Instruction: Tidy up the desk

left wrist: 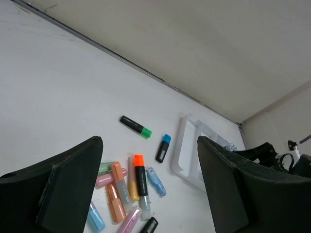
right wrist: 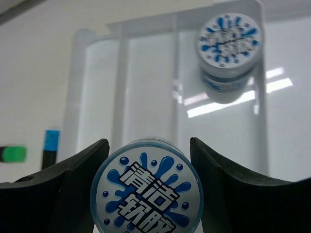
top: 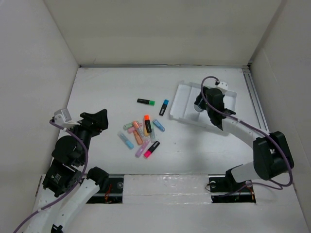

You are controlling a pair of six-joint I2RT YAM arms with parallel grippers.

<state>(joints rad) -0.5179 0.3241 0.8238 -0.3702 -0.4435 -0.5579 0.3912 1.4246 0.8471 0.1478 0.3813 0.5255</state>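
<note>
**Holding a round tub over the tray on a pen-strewn desk**

The desk (top: pixel 107 87) lies flat and level, a matte white rectangle boxed in by plain white walls (top: pixel 160 29). From the top camera its long axis seems to run side to side in front of the arms (perspective makes this hard to be sure of). A metal rail (top: pixel 256 102) runs near-to-far along its right edge.

The right gripper (right wrist: pixel 148 145) sits over the tray (right wrist: pixel 146 87) on the desk's far right part. Its jaws are spread about as wide as the tub (right wrist: pixel 146 191) between them and pressed against its sides. The tub is round, with a glossy lid printed in blue splashes and white Chinese characters. Only the right wrist camera shows this label, along with a second tub (right wrist: pixel 228 46) of the same print in the tray lane at that view's right. From above, only an edge of the held tub can be made out. The tray is smooth white plastic, with raised ribs dividing it into lanes.

The left gripper (left wrist: pixel 149 145) hangs at the desk's left side, jaws wide apart with nothing between them. Its camera looks across at loose highlighters (top: pixel 141 133) — pastel pink, orange, blue and purple, stubby and blunt-ended — heaped mid-desk. A green-capped marker (top: pixel 145 102) and a blue-capped marker (top: pixel 164 107) lie apart from the heap, nearer the tray.
</note>
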